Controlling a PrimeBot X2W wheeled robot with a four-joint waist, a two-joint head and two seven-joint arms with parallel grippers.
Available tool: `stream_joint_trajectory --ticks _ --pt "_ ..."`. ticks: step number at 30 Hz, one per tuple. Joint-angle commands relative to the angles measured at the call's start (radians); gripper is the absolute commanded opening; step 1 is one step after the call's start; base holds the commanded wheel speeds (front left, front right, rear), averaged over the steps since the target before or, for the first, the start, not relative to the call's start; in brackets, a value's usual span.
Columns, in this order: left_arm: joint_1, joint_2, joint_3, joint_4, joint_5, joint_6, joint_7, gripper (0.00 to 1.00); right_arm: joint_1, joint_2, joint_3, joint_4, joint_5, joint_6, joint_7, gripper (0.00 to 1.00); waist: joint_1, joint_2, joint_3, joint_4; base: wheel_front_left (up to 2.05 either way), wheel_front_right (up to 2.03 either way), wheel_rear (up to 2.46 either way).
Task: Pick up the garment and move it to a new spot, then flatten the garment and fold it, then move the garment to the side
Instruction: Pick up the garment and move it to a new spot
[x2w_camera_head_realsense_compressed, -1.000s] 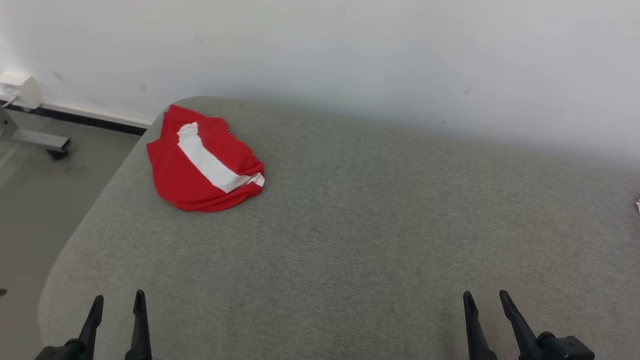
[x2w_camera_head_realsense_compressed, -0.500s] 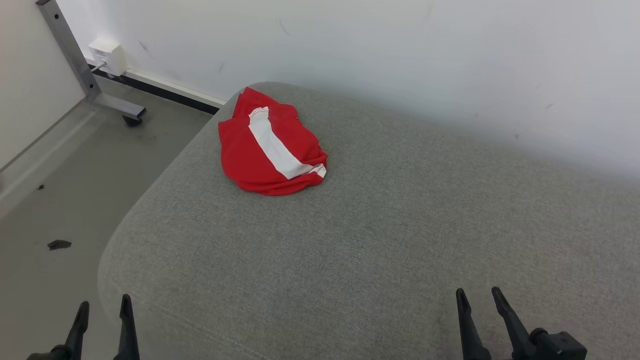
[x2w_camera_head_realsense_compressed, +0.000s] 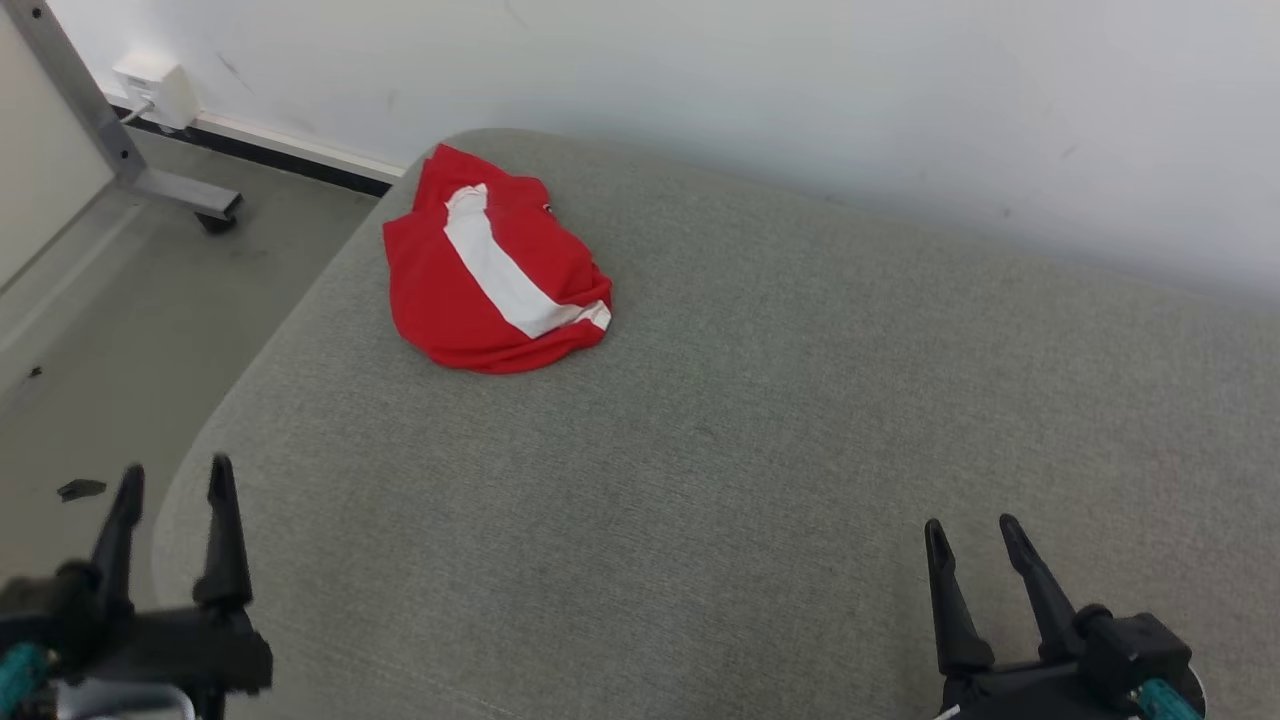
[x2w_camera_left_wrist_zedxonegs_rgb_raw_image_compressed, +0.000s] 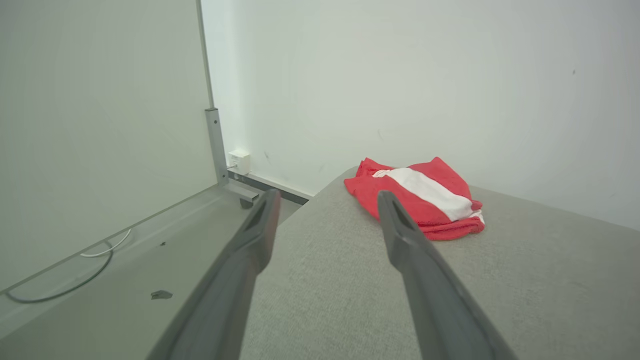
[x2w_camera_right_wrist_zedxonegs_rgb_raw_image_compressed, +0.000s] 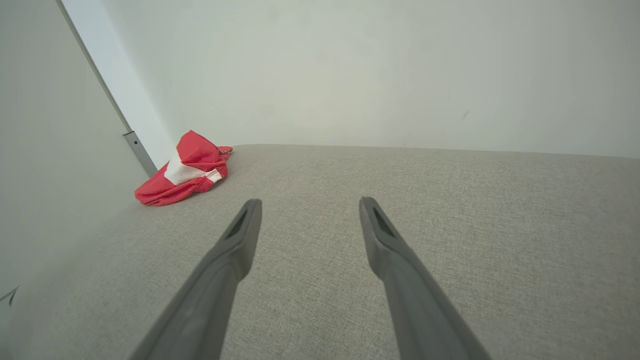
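Note:
A red garment with a broad white stripe (x2w_camera_head_realsense_compressed: 490, 270) lies bunched near the far left corner of the grey fabric surface (x2w_camera_head_realsense_compressed: 760, 420). The left wrist view has the garment (x2w_camera_left_wrist_zedxonegs_rgb_raw_image_compressed: 425, 197) ahead and to the right of the fingers; in the right wrist view the garment (x2w_camera_right_wrist_zedxonegs_rgb_raw_image_compressed: 185, 169) sits far off to the left. My left gripper (x2w_camera_head_realsense_compressed: 172, 478) hangs open over the surface's near left edge, well short of the garment. My right gripper (x2w_camera_head_realsense_compressed: 972, 534) is open above the near right part of the surface, holding nothing.
A white wall (x2w_camera_head_realsense_compressed: 800, 90) runs behind the surface. Left of it is bare floor (x2w_camera_head_realsense_compressed: 120, 310) with a metal frame leg on a caster (x2w_camera_head_realsense_compressed: 150, 180), a wall socket box (x2w_camera_head_realsense_compressed: 150, 85) and a small dark scrap (x2w_camera_head_realsense_compressed: 80, 489). A cable (x2w_camera_left_wrist_zedxonegs_rgb_raw_image_compressed: 75, 270) lies along the floor.
The head camera has swung, so the whole picture shifted. Both grippers have risen higher into the head view, the left one more, and both remain open. The garment lies as before.

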Motion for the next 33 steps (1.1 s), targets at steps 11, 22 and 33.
stream_joint_trajectory --ticks 11,22,33 --pt "-0.494 0.142 -0.002 0.045 -0.049 -0.012 0.007 1.0 -0.127 -0.029 -0.1 -0.109 -0.078 -0.003 0.017 1.0 0.0 -0.0001 0.318 -0.267 0.0 0.0 0.0" --pt "-0.831 0.291 -0.041 0.256 -0.105 -0.013 0.081 1.0 -0.133 -0.013 -0.215 -0.207 -0.102 -0.003 0.006 1.0 0.0 -0.0001 0.466 -0.41 0.0 0.0 0.0" --pt "-0.884 0.345 -0.111 0.597 -0.212 -0.014 0.349 1.0 -0.15 -0.019 -0.217 -0.248 -0.122 -0.003 0.011 1.0 0.0 -0.0001 0.485 -0.455 0.0 0.0 0.0"
